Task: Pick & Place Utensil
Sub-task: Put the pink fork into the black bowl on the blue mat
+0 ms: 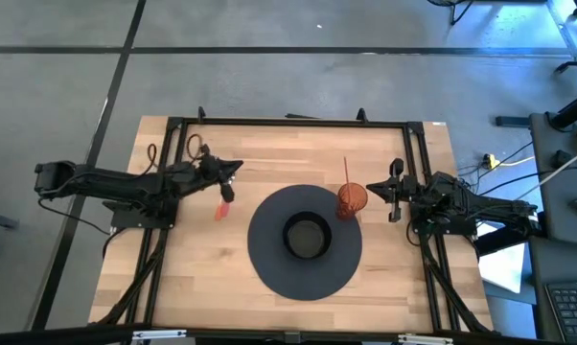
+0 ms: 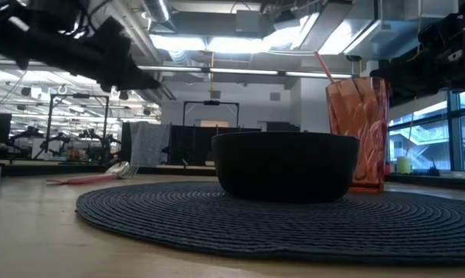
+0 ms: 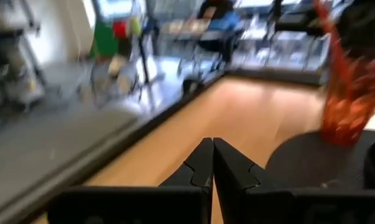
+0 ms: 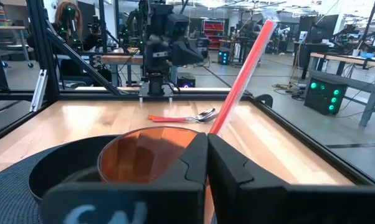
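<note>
Wooden table (image 1: 183,278), left gripper (image 1: 239,168) closed above spoon (image 1: 223,203), right gripper (image 1: 370,189) closed

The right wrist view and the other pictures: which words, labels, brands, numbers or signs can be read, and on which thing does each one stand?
None can be read with certainty.
Right gripper: pale letters on its dark body in the right wrist view, cut off by the picture's edge and too blurred to read.
Orange cup, red straw, spoon, black bowl, round mat, table: no text shows.
Room behind: no readable sign.
</note>
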You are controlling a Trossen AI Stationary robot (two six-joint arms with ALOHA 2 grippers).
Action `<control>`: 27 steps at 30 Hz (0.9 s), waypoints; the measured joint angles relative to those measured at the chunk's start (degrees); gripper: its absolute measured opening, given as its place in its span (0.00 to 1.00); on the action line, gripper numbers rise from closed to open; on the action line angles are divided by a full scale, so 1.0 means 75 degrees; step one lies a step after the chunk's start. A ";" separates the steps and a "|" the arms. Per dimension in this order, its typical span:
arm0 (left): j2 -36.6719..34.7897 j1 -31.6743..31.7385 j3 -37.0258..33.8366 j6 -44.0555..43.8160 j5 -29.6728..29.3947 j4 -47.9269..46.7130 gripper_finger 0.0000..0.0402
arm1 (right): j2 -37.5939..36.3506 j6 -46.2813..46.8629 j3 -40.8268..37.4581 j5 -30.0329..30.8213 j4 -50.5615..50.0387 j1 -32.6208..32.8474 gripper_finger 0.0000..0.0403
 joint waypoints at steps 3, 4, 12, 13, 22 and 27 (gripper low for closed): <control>0.0023 -0.0064 0.0814 -0.0706 -0.0016 -0.1781 0.01 | 0.0000 0.0003 0.0000 0.0000 0.0000 0.0001 0.03; 0.0087 -0.0142 0.1106 -0.0914 0.0007 -0.2320 0.01 | 0.0000 0.0000 0.0000 0.0000 0.0003 0.0001 0.03; 0.0757 -0.1025 0.2814 -0.2407 -0.0770 -0.6458 0.01 | 0.0000 0.0073 0.0000 -0.0003 0.0026 0.0001 0.03; 0.0912 -0.1094 0.2959 -0.2780 -0.0833 -0.7057 0.01 | 0.0000 0.0130 0.0000 -0.0001 0.0026 0.0001 0.03; 0.2167 -0.1427 0.3361 -0.3829 -0.0462 -0.8409 0.01 | 0.0000 0.0178 0.0000 -0.0003 0.0026 0.0001 0.03; 0.2289 -0.1425 0.3390 -0.3697 -0.0434 -0.8430 0.01 | 0.0000 0.0139 0.0000 0.0000 0.0026 0.0001 0.03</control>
